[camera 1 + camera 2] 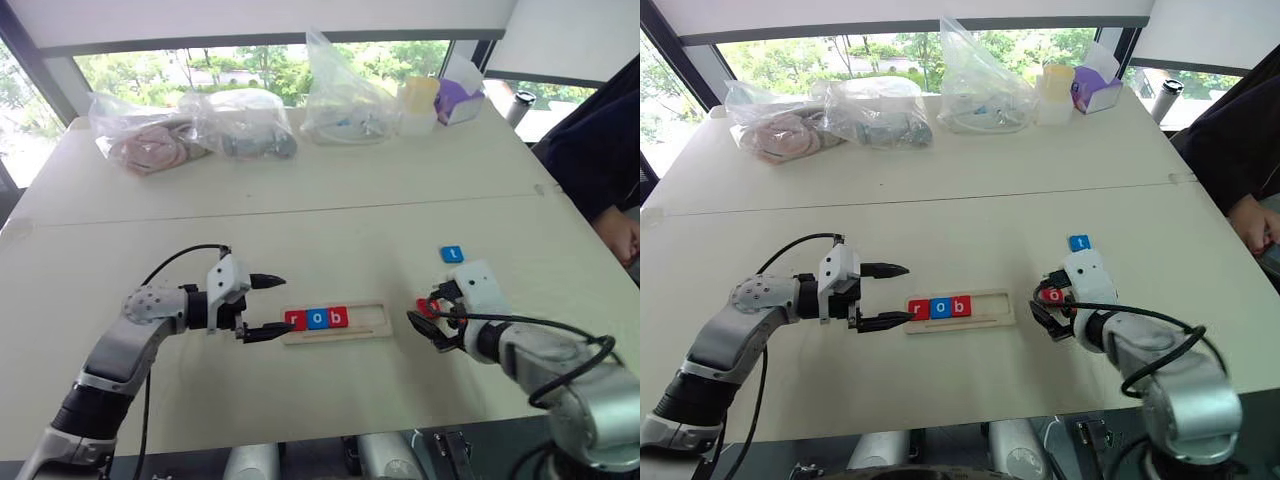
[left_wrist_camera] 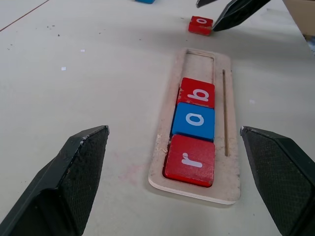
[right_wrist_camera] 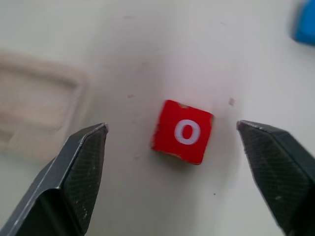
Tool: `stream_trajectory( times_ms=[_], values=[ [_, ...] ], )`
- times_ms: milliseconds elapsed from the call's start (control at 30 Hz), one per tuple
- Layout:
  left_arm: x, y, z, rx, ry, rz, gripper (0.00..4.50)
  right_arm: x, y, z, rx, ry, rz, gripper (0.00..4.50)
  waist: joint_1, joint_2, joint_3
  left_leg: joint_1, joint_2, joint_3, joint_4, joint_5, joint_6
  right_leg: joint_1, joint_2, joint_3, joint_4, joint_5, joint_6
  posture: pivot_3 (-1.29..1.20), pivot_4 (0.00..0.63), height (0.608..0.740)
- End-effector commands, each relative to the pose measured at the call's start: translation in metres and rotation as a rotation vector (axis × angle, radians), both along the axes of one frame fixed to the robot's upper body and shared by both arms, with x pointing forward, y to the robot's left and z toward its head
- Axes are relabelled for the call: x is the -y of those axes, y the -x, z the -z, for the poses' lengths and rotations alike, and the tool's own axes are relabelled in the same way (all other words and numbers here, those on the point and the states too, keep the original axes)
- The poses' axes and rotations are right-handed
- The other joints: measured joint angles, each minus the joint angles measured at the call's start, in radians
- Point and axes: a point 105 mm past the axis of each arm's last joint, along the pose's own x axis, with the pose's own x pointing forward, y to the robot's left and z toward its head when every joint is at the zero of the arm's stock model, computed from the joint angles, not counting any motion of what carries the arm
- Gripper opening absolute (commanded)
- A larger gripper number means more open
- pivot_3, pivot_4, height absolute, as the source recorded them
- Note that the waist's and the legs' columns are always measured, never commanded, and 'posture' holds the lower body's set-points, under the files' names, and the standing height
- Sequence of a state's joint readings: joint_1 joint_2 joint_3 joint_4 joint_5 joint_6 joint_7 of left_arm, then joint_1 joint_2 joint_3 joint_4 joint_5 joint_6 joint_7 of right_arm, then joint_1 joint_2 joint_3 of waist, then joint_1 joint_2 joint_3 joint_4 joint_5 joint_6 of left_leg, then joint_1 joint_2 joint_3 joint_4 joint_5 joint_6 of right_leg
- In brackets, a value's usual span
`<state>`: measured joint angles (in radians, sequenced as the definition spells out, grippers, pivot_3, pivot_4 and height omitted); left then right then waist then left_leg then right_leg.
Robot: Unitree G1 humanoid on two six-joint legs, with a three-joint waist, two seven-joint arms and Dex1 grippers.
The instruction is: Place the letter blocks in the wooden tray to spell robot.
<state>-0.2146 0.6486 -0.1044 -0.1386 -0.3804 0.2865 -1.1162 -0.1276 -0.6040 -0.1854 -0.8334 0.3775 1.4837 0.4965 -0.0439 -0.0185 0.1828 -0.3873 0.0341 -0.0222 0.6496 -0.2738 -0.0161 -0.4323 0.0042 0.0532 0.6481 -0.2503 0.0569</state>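
The red o block is being framed between the wide-apart fingers of the right gripper, just right of the wooden tray. The left gripper, also spread and empty, is being kept at the tray's far, left end.

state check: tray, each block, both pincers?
Long light-wood tray: three slots filled, two free.
Red r block, blue o block, red b block: seated in tray.
Red o block: loose on table.
Blue t block: loose on table.
Left pincer: open.
Right pincer: open, straddling red o block.
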Motion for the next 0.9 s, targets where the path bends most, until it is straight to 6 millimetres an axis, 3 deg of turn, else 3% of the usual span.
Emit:
stream_trajectory(
  times_ms=[33,100,233,433,900],
  values=[
    [0.003,-0.002,-0.009,0.048,0.003,0.015,4.50,0.001,-0.007,-0.020,0.093,-0.020,-0.222,4.42,0.000,0.000,0.000,0.000,0.000,0.000,0.000,0.000,0.000,0.000,0.000,0.000,0.000,0.000,0.000,0.00,0.150,0.740],
    [0.003,-0.003,-0.009,0.050,0.004,0.015,4.50,0.008,-0.011,-0.021,0.142,0.039,-0.350,4.42,0.002,0.000,0.000,0.000,0.000,0.000,0.000,0.000,0.000,0.000,0.000,0.000,-0.001,0.000,0.000,0.00,0.150,0.740],
    [0.004,-0.003,-0.010,0.054,0.007,0.011,4.50,0.035,-0.016,0.001,0.086,0.109,-0.494,4.42,0.001,-0.001,0.001,0.000,0.000,0.001,0.000,0.000,0.000,0.001,0.000,0.000,-0.001,0.000,0.001,0.00,0.150,0.740],
    [0.002,-0.002,-0.011,0.058,0.007,0.002,4.50,0.050,-0.021,0.015,0.076,0.127,-0.620,4.42,0.000,-0.001,0.001,0.001,0.000,0.001,0.001,0.000,0.000,0.001,0.000,0.001,0.000,0.002,0.003,0.00,0.150,0.740],
    [0.000,0.000,-0.012,0.062,0.004,-0.010,4.50,0.041,-0.040,0.023,0.115,0.125,-0.742,4.42,0.004,-0.001,0.001,0.002,0.000,0.001,0.001,0.000,0.000,0.002,0.000,0.001,0.001,0.004,0.001,0.00,0.150,0.740]
  ],
)
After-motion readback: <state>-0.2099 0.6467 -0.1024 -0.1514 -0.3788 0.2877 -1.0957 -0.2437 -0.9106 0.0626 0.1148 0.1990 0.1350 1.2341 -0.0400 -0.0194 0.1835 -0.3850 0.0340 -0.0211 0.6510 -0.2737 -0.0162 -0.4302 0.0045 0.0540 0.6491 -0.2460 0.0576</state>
